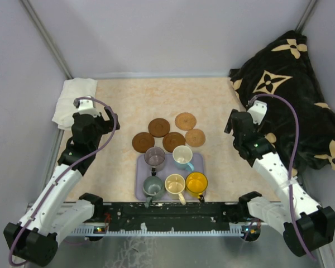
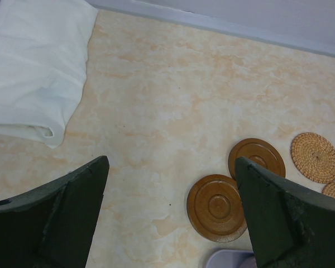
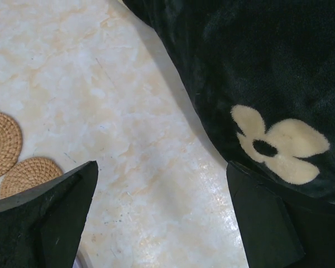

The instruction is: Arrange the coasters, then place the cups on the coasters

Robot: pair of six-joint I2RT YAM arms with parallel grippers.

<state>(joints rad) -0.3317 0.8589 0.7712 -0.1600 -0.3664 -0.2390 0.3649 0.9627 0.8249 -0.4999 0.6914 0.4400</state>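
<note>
The table [image 1: 128,100] has a beige, marbled top, pale and a little glossy; plain grey-lavender walls [image 1: 156,33] close it in on three sides, with metal poles [image 1: 47,36] slanting up at the far corners; a folded white cloth [image 1: 72,100] lies in the far left corner, and a black blanket [image 1: 290,95] with cream flower shapes is heaped along the right side.

Counting the coasters, I get five, all flat on the table in a tight cluster just beyond the tray: three dark wooden coasters [image 1: 159,127] with ringed faces on the left of the cluster, and two tan woven coasters [image 1: 185,120] on its right.

Five mugs, all upright on the lavender tray [image 1: 199,164] near the front edge; the far row has the purple-grey mug [image 1: 154,158] and beside it the light blue mug [image 1: 182,157], white inside; the near row runs grey-green mug [image 1: 153,186], cream mug [image 1: 175,184], orange-yellow mug [image 1: 196,182], left to right.

Two arms, one each side; the left gripper [image 2: 172,162] hangs over bare table between the cloth and the wooden coasters, its claw spread wide with nothing in it; the right gripper [image 3: 162,164] hangs over the table at the blanket's edge, the woven coasters off to its left, its claw also spread wide and holding nothing.
</note>
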